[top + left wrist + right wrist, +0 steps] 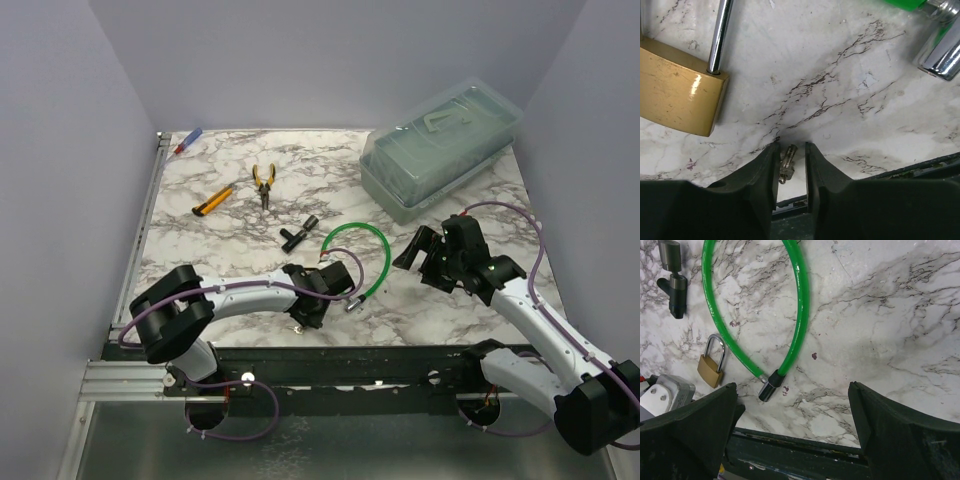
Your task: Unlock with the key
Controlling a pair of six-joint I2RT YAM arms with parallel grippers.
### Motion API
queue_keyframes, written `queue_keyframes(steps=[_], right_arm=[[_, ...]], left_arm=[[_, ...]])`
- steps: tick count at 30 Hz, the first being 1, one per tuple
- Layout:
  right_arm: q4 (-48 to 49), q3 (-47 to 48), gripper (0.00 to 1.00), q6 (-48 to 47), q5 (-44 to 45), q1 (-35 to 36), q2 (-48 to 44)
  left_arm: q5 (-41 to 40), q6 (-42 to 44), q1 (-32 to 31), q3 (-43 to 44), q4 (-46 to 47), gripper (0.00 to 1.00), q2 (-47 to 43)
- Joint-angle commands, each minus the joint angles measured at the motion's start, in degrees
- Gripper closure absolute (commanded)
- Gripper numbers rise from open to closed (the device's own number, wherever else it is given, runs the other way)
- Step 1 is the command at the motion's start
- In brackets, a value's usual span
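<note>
1. Left wrist view shows the key (786, 167) lying flat on the marble table (850, 110), directly between the fingers of the left gripper (791, 146). It sits hard by the near edge, a little left of that edge's middle, and the dark rail (920, 167) of the edge shows close by.
2. The key's long axis runs roughly along the fingers, from the near edge toward the far one. The pads therefore face its two long sides and would squeeze across its width.
3. The fingers stand narrowly apart. The one on the padlock's side looks to touch the key or nearly so, while a sliver of pale surface shows between the key and the other finger. I judge the key straddled, not yet pinched.
4. The padlock (677, 95) lies near, farther from the near edge and toward the left side, apart from both key and fingers. Its shackle points toward the far edge, and its keyhole cannot be seen.
5. The left arm is by far the nearer one. In the top view it reaches low along the near edge, its wrist tipped down so the fingers point at the surface.
6. The right gripper (420, 250) hovers well apart, toward the right side, fingers spread wide on nothing. The green cable (800, 320) and the padlock show in its wrist view.
7. The step in hand looks to be picking up the key. So thin a key lying flat could slip or tip out as the pads meet it.
</note>
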Motion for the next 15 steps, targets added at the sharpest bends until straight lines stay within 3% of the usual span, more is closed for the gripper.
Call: queue_keyframes(steps=[1,9,15], right_arm=[[0.10,-0.27,0.00,-0.87,-0.54,0.33,-0.35],[-0.56,0.23,0.00,-1.48,-0.43,0.33,-0.31],[1.89,0.15,0.00,-5.26,-4.47,0.35,-3.03]], left_arm=[[-0.38,1.29,0.40,0.63,-0.19,0.75,2.05],[-3.12,1.25,0.45,1.06,-0.33,1.00,2.06],[-2.41,1.55,-0.11,2.25,0.69,1.00,-4.73]])
